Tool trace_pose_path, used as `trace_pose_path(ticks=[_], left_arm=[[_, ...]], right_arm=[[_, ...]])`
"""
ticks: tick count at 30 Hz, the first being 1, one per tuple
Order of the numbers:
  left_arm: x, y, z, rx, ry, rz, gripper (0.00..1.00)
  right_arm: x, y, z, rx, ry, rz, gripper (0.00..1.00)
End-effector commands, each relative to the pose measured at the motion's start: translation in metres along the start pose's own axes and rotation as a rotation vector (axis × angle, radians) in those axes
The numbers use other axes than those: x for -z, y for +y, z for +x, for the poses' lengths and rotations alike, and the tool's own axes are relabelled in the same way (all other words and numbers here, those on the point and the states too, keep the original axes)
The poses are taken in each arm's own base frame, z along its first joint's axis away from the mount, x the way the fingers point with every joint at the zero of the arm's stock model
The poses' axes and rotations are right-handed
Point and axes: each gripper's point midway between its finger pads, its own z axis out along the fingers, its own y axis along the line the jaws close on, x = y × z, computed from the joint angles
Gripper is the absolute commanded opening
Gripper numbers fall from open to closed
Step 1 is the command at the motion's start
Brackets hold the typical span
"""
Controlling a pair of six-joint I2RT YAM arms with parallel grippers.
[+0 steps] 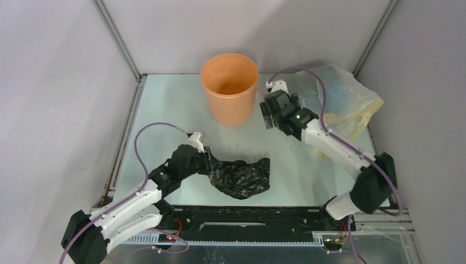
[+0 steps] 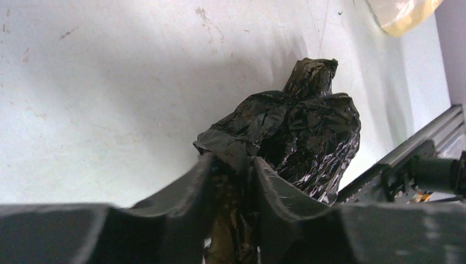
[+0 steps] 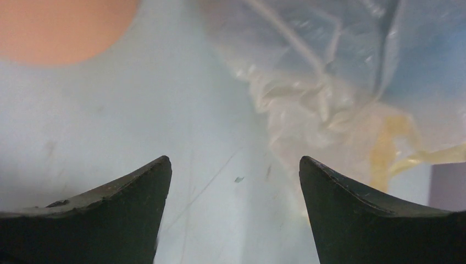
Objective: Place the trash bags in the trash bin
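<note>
At the left gripper (image 2: 233,165): still closing on a crumpled fold of the black trash bag (image 2: 308,126), with the plastic between both pads.
- Beyond the tips: the rest of the bag, bunched on the table (image 2: 110,82) and rising to a peak at its far end.
- Left of these jaws: open pale tabletop.
- Right of them, close by: the metal rail (image 2: 395,162) along the near edge.
- Far ahead and to the right: a corner of the translucent yellowish bag (image 2: 404,14).

At the right gripper (image 3: 235,165): released, gaping wide, gripping nothing, with bare table showing between the tips.
- Ahead and to the left of these jaws, near: the orange trash bin (image 1: 231,107).
- Ahead and to the right: the yellowish bag, crumpled and spread out, lying near the right wall (image 1: 417,82).
- Straight ahead: a strip of free table between bin and bag.

The bin: upright, mouth open upward, its orange inner wall and floor in view from above. Well apart from the black bag, with open tabletop between the two.
</note>
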Motion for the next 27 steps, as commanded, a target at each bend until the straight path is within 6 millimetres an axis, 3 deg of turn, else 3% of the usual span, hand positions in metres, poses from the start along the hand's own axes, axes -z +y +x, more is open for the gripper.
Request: trace_pose_path(ticks=[1, 6, 8, 12, 17, 22, 27], left_arm=[[0.009, -0.021, -0.022, -0.016, -0.064, 0.078, 0.31], [0.013, -0.015, -0.025, -0.005, -0.089, 0.057, 0.05], [0.013, -0.010, -0.024, -0.001, -0.096, 0.040, 0.01], [0.009, -0.002, -0.015, -0.004, -0.082, 0.026, 0.00], [0.003, 0.002, -0.004, -0.008, -0.052, 0.027, 0.00], [0.000, 0.006, 0.000, -0.009, -0.042, 0.017, 0.00], [-0.001, 0.010, 0.004, -0.010, -0.037, 0.003, 0.00]], right_arm=[[0.050, 0.037, 0.025, 0.012, -0.007, -0.223, 0.87], [0.085, 0.074, 0.071, 0.038, 0.039, -0.383, 0.76], [0.087, 0.082, 0.095, 0.000, 0.096, -0.432, 0.71], [0.086, 0.093, 0.121, -0.084, 0.137, -0.489, 0.54], [0.077, 0.104, 0.133, -0.148, 0.151, -0.526, 0.50], [0.057, 0.111, 0.136, -0.231, 0.204, -0.580, 0.60], [0.041, 0.120, 0.139, -0.267, 0.241, -0.619, 0.60]])
